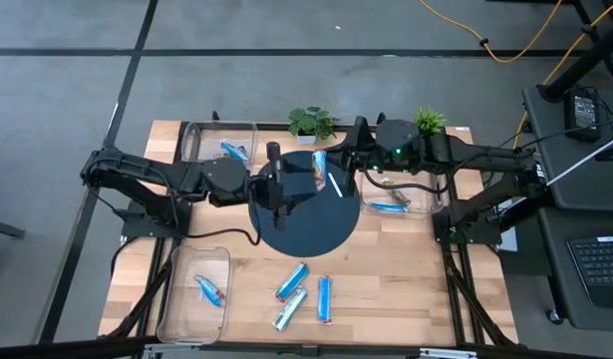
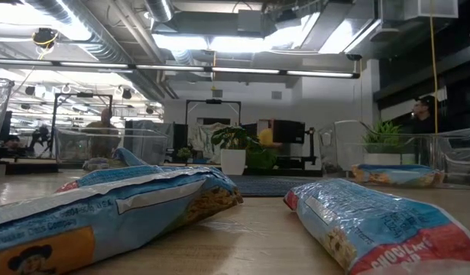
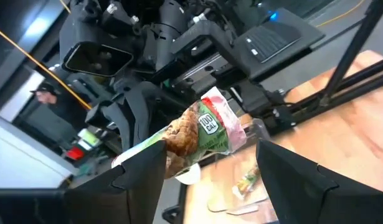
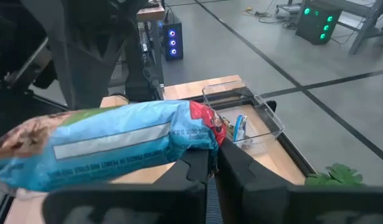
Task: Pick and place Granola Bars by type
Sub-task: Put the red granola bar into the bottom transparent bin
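Note:
My right gripper is shut on a blue-wrapped granola bar above the far part of the dark round mat. In the left wrist view the bar's wrapper shows green and brown, with a red end. My left gripper stands open just short of that bar, a finger to either side of its near end, touching nothing. Three loose bars lie flat on the wooden table near its front edge. My right gripper pinches the bar at its red crimped end between its two shut fingers. The bar lies across the fingers and sticks out sideways, roughly level. It is lifted clear above the mat.
Clear bins stand at the far left, near left and right, each with a bar inside. Two small potted plants sit at the far edge. A thin white mark crosses the mat.

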`<state>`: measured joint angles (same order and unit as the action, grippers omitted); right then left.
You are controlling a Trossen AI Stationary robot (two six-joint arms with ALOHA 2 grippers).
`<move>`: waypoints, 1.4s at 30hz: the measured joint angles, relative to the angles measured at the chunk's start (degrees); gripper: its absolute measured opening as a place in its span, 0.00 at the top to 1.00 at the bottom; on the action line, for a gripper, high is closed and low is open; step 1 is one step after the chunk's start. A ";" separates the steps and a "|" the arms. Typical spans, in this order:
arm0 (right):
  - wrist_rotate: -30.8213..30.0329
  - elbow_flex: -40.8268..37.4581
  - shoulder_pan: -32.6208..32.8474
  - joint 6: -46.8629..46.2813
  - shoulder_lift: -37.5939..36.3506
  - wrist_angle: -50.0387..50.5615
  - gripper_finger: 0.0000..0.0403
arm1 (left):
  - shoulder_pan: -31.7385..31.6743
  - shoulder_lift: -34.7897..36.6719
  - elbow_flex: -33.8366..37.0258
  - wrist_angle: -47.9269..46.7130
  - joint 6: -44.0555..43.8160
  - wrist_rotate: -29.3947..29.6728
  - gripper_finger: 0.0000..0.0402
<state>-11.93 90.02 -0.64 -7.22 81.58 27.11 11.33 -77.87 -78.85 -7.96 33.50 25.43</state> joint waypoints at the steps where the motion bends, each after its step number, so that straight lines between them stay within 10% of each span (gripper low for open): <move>1: -0.02 0.00 0.00 -0.03 0.00 0.01 0.96 | 0.00 -0.18 0.00 0.48 0.77 0.57 0.40; 19: 1.56 0.00 0.00 -1.34 0.00 -0.41 0.93 | -0.07 -0.23 0.00 8.09 6.88 5.02 0.43; 35: 4.14 0.00 0.00 -1.53 0.07 -0.45 0.92 | -0.07 -0.23 0.00 8.12 6.15 4.85 0.91; 42: 7.89 -0.02 0.00 0.34 0.07 -0.58 0.91 | 0.00 -0.18 0.00 8.57 6.07 4.56 0.98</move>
<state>-4.04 90.00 -0.65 -6.87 81.65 26.52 11.33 -78.05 -78.85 0.61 39.57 30.00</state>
